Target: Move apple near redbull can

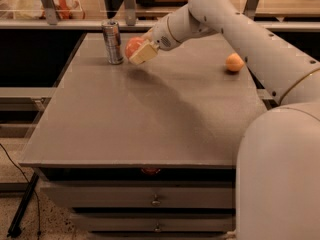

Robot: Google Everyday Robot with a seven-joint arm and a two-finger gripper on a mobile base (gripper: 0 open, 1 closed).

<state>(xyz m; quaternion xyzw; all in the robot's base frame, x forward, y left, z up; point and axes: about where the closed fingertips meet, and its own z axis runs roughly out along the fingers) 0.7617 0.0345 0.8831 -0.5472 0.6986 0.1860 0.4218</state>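
One gripper [141, 52], one apple [132, 46]: grasp beside the redbull can [112, 42].
Nearest me are the drawer fronts [125, 198], then the grey table [150, 119]. Toward its far left, my gripper is clamped on the apple, just beside the upright redbull can. A smaller orange [234, 62] lies well apart, far right.

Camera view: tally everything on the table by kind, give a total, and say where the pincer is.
Drink cans: 1, the redbull can
Fruits: 2, the apple and the small orange fruit
Total: 3
The pincer is closed on the apple, just right of the can at the far left of the table.
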